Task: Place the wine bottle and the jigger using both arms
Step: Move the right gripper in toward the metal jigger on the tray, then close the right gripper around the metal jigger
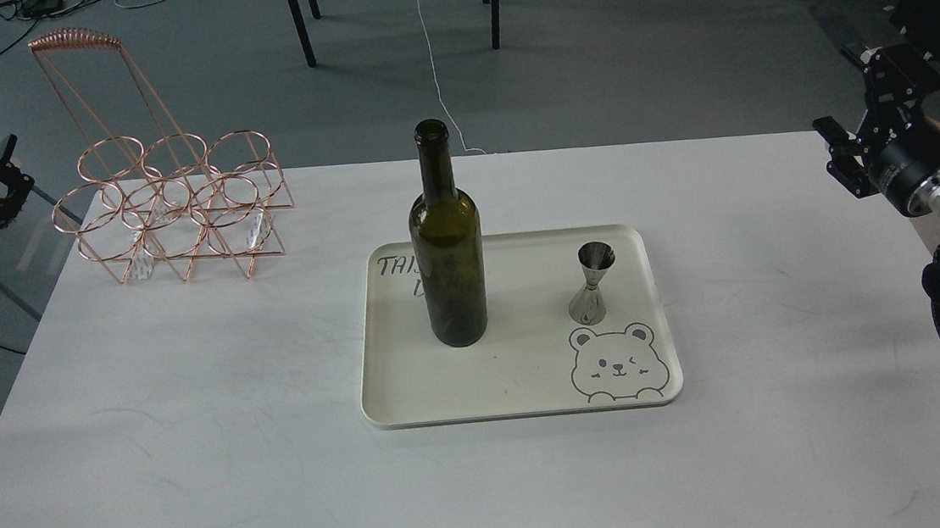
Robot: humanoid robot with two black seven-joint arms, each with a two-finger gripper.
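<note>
The wine bottle [448, 257], dark olive green with no label, stands upright on the left part of a cream tray [524, 395] at the table's middle. The jigger [592, 283], a small steel hourglass cup, stands upright on the tray's right part, above a bear drawing. My left gripper [9, 172] is off the table's far left edge, open and empty. My right gripper [848, 107] is over the table's right edge, open and empty, well right of the jigger.
A copper wire bottle rack [175, 205] with several rings and a tall handle stands at the table's back left. The white table [193, 407] spans the view. Chair legs and cables lie on the floor behind.
</note>
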